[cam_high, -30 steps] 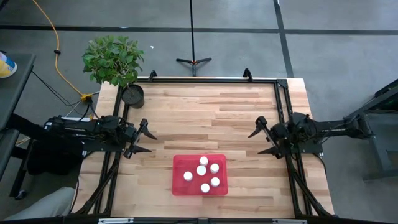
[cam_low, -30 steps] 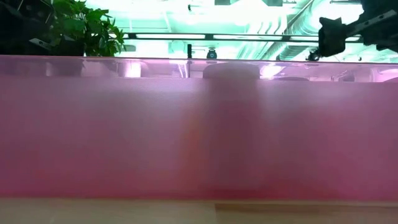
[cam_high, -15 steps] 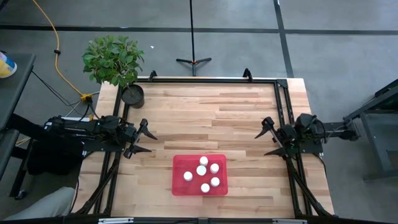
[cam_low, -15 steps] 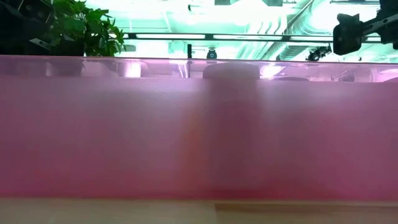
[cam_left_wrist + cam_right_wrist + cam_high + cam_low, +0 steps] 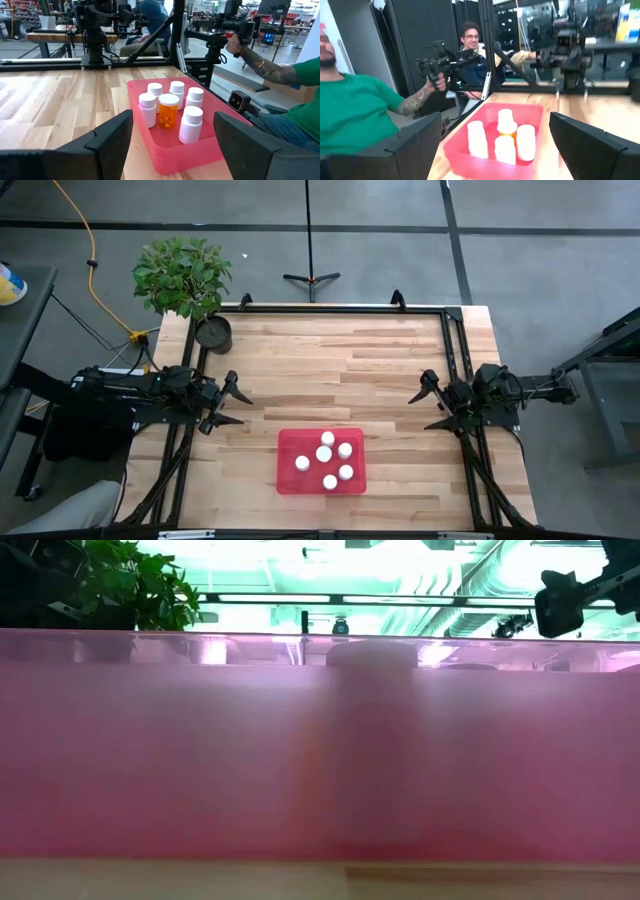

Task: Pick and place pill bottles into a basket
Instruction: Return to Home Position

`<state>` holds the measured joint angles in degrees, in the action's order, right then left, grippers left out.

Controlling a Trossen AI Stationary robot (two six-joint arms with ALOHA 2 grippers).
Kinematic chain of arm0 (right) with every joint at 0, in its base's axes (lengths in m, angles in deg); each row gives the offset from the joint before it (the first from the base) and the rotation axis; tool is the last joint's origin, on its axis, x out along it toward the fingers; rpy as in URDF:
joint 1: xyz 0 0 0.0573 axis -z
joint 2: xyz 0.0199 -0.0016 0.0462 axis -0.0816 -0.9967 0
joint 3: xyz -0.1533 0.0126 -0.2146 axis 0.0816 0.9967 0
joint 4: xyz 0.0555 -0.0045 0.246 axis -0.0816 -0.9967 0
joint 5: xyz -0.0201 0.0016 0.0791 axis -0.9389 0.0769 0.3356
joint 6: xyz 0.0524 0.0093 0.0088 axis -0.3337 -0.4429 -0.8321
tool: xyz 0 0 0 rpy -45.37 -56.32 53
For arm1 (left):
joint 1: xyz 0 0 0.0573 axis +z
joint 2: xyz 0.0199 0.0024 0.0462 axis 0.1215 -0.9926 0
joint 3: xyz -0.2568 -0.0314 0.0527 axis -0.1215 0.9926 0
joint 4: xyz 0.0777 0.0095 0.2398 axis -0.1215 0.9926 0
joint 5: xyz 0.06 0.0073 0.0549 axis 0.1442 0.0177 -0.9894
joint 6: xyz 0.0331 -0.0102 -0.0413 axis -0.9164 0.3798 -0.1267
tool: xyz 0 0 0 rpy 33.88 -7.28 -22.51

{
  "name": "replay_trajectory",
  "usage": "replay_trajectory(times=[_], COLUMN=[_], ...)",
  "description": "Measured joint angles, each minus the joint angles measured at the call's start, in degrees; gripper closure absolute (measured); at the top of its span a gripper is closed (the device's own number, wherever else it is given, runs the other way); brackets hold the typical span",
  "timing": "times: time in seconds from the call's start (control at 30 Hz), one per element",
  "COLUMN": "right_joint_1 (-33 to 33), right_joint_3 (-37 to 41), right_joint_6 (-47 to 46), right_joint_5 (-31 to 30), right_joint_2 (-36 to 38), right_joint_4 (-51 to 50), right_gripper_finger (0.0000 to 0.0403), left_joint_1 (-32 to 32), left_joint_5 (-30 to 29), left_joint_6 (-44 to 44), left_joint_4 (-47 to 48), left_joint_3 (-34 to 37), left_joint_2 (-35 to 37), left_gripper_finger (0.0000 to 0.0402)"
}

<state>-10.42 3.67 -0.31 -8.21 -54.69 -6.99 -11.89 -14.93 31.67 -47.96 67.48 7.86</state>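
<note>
Several white-capped pill bottles (image 5: 328, 453) stand upright inside the shallow red basket (image 5: 288, 478) near the table's front middle; one has an orange body (image 5: 168, 116). The bottles also show in the right wrist view (image 5: 505, 135). My left gripper (image 5: 238, 408) is open and empty at the table's left side, left of the basket. My right gripper (image 5: 426, 406) is open and empty at the table's right side, right of the basket. In the low view the basket's wall (image 5: 320, 740) fills the picture.
A small dark round pot (image 5: 213, 332) with a green plant (image 5: 182, 273) stands at the table's far left corner. A black frame (image 5: 330, 308) runs along the far edge and sides. People sit beyond the table's near edge (image 5: 350, 115).
My right gripper has drawn back toward the table's right edge, staying open and empty. The bottles and basket have not moved.
</note>
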Motion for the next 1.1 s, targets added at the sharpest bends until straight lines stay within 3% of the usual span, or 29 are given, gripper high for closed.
replay_trajectory(times=[0.23, 1.1], right_joint_1=[0.0, -0.02], right_joint_3=[0.0, -0.02], right_joint_6=[-4.35, -2.38], right_joint_5=[0.25, 0.14], right_joint_2=[-0.09, -0.09], right_joint_4=[-1.31, -1.42], right_gripper_finger=[0.0045, 0.0045], left_joint_1=[0.0, 0.0], left_joint_5=[-0.01, 0.0], left_joint_6=[-0.04, -0.09], left_joint_4=[0.0, 0.0], left_joint_3=[0.0, 0.0], left_joint_2=[0.0, 0.0], left_gripper_finger=[0.0092, 0.0092])
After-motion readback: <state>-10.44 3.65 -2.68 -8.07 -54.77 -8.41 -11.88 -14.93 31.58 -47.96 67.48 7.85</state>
